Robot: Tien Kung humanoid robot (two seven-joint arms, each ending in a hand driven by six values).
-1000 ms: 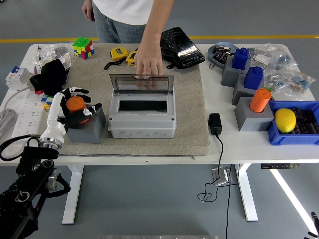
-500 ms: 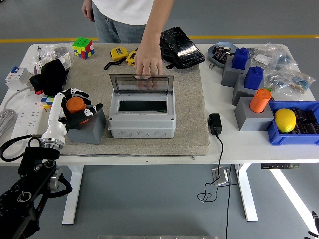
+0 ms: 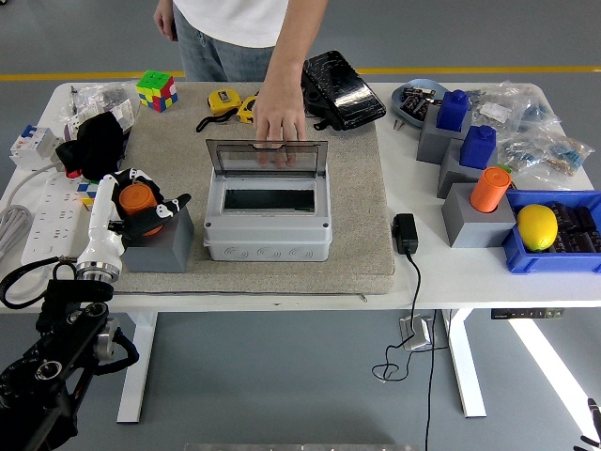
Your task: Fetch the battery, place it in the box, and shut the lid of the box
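On grey block (image 3: 155, 249), left: orange cylindrical battery (image 3: 138, 199), left hand (image 3: 141, 202) fingers curled around it.

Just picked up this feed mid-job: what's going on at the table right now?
The robot's left hand is closed around the orange battery, which sits on a grey block at the mat's left edge. The grey box stands open in the middle, and a person's hand holds its clear lid upright from the far side. Nothing is in the box yet. Only the right hand's fingertips are in view.
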